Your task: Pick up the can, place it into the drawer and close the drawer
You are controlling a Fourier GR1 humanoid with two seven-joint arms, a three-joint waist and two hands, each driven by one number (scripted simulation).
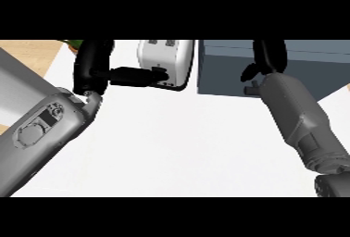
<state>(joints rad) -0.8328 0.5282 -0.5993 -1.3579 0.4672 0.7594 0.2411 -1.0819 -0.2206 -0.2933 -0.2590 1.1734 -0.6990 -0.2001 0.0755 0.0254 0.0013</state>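
Nearest, at the lower left of the head view, the left grey forearm (pixel 48 134) rises from the near edge of the white counter (pixel 178 152) and slants up and to the right toward the left hand, showing an oval panel on its side. At the lower right, the right grey forearm (pixel 301 120) comes in from the near right corner and runs up and slightly left across the counter. Between the two arms the counter's middle is plain white. Farther back, the left hand (pixel 96 60) stands black and tall near the counter's far left, with a thumb or finger (pixel 137 76) stretched sideways to the right so that its tip lies against the front of a white toaster (pixel 164 58) at the far edge, close to the dark strip along the toaster's lower rim; the hand looks relaxed and spread rather than curled around anything. To the right of the toaster, touching or just beside it, sits the grey-blue drawer unit (pixel 226 69) at the far right of the counter. The right hand (pixel 265 60) reaches over the top face of that unit, its black fingers pointing away and partly curled; whether they hold something cannot be told. The can is not visible anywhere, possibly hidden by the right hand.
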